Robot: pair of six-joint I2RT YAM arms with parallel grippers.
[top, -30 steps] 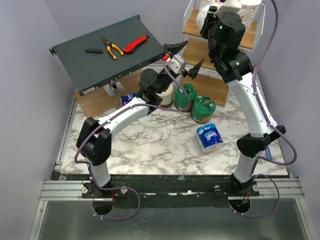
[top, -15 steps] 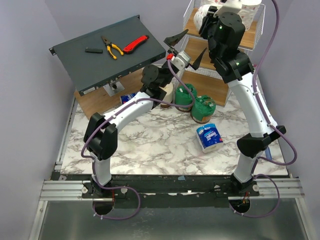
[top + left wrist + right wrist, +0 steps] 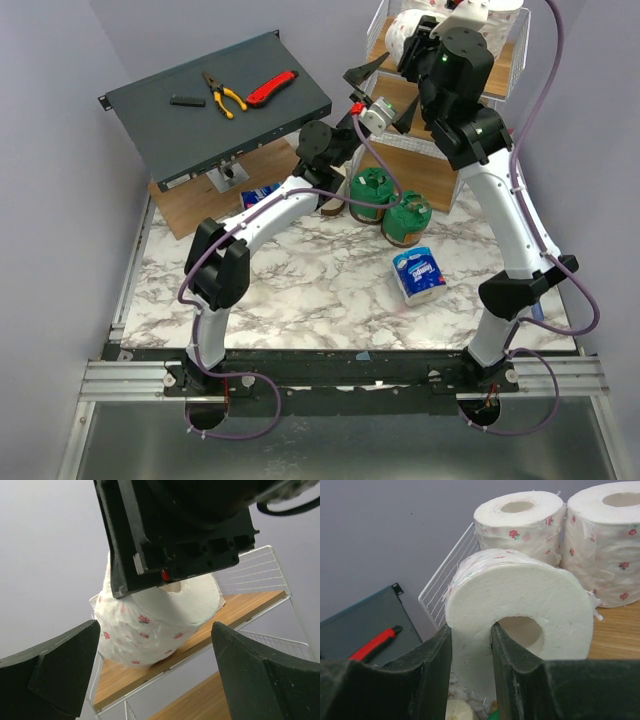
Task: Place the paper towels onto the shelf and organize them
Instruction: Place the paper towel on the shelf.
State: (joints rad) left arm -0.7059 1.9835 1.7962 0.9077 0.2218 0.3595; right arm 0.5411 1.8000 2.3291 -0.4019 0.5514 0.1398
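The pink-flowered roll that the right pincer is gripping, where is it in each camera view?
Top external: roll at the top, right of centre, over the shelf.
Left wrist: roll in the centre, under a black arm housing.
Right wrist: roll in the centre, its wall between the right pincer fingers.
Shared landmark: the shelf's top board.

Bright, even light; soft shadows; wrist cams: near foregrnd blurred, bkgd sharp.

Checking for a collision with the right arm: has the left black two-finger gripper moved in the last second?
Yes. The left gripper went up-picture, away from the green-wrapped paper rolls, toward the white wire-frame shelf.
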